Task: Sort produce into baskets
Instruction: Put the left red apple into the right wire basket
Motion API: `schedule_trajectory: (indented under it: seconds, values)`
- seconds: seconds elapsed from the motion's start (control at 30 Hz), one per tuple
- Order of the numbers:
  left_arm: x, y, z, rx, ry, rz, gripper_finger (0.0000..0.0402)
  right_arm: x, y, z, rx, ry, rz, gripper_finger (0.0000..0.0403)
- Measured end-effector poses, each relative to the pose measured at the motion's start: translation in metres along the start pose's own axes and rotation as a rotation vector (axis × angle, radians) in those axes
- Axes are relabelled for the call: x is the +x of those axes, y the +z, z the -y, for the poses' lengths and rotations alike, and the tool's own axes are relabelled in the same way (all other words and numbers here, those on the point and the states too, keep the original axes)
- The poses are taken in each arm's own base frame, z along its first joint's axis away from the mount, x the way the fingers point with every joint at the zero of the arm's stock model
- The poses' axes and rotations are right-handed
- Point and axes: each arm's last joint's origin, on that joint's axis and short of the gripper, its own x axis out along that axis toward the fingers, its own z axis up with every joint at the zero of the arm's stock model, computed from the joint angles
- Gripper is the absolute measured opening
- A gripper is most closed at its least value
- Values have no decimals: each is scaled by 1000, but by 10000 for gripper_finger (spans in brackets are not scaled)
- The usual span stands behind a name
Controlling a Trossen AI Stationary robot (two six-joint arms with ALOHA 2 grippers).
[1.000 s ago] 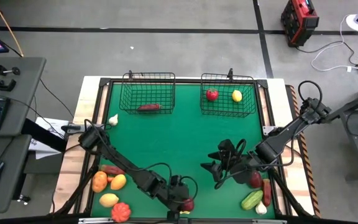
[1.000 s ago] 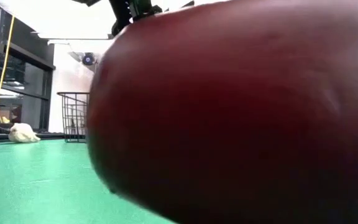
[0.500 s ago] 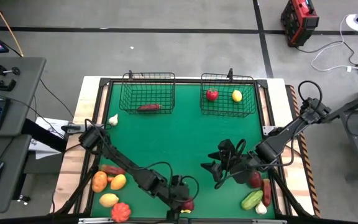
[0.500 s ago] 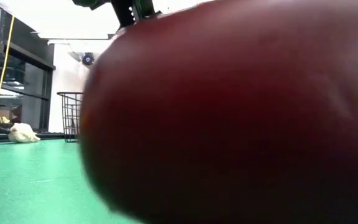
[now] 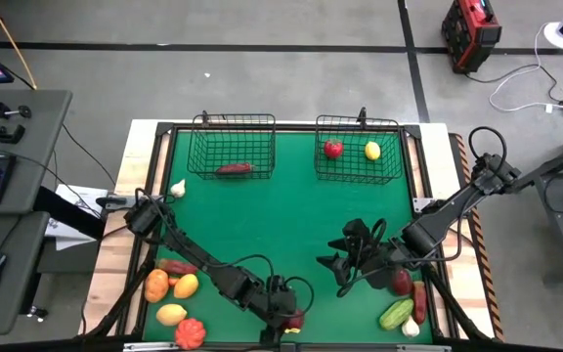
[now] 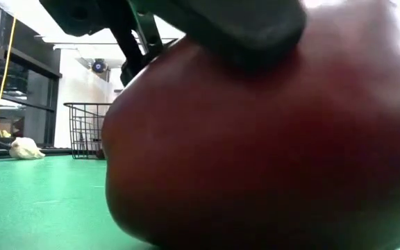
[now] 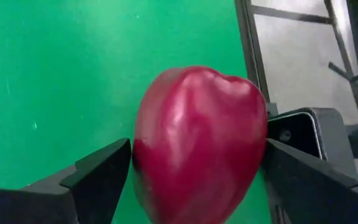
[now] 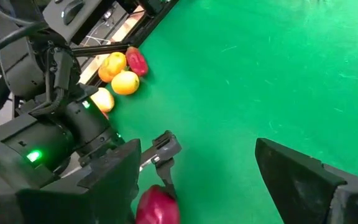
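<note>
Now the left tool (image 7: pixel 194 168) has come down around the dark red apple (image 7: pixel 197 146) at the near edge of the counter (image 5: pixel 291 215), its fingers half closed, touching each side, so the grasp seems made, while the right tool (image 5: pixel 345 266) waits open nearby.

Green table (image 5: pixel 281 210): two baskets (image 5: pixel 234 147) at 12, fruit pile (image 5: pixel 172 298) at 8, veg (image 5: pixel 404 303) at 4.
</note>
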Motion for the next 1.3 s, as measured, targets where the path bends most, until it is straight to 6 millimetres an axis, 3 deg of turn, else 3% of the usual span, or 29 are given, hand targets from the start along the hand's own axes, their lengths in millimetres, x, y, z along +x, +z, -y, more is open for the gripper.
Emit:
schedule_trajectory:
  seconds: [0.3,0.53,1.0,1.17,1.3]
  values:
    - [0,5,-4,10,-7,15,351,0,0,0,0,0,0,309]
    - [0,13,-17,-82,-58,-30,350,0,0,0,-1,-4,5,309]
    - [-3,11,-25,-81,12,-75,329,0,0,0,0,-4,6,309]
    - [-9,12,-28,-51,43,-94,271,0,2,-1,34,-1,62,309]
    - [-36,19,-31,36,95,-100,245,-1,9,-8,61,24,212,309]
